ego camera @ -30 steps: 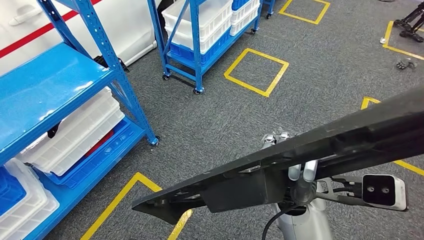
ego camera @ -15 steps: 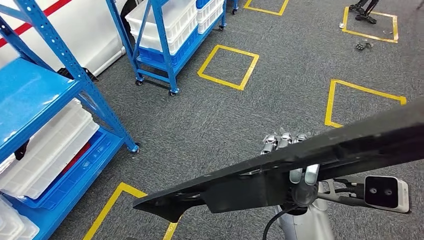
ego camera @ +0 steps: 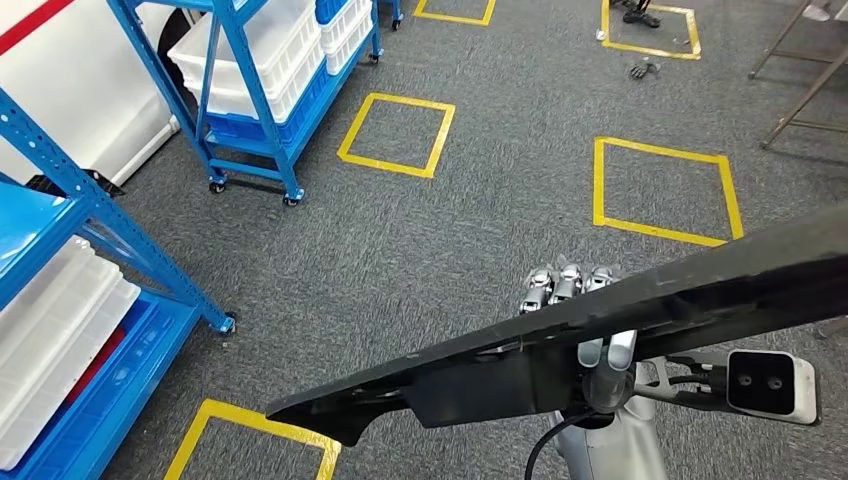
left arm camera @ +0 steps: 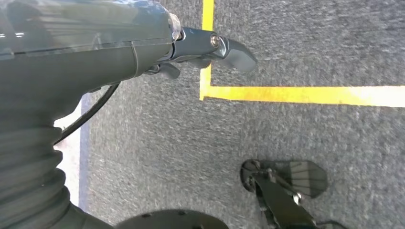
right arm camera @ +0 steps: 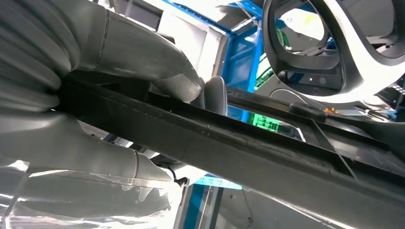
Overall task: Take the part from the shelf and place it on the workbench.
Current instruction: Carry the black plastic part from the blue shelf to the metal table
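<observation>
A: How should the carrying step be done well?

B: The long black trim part (ego camera: 600, 320), gripped by the right hand (ego camera: 585, 320) and raised over the grey carpet (ego camera: 470, 230), is best kept level, its far tip kept off the blue shelving (ego camera: 120, 240) until a workbench is reached. Only the legs of one are seen yet.

A: And the left hand (left arm camera: 210, 47)?

B: Nothing is held by it; its fingers are curled in, above the yellow floor marking (left arm camera: 296, 93).

A: What is shown by one view alone?

B: In the right wrist view, the thumb (right arm camera: 157, 67) is seen laid across the part's edge. Farther off, white crates (ego camera: 260, 50) are shown on racks by the head view.
</observation>
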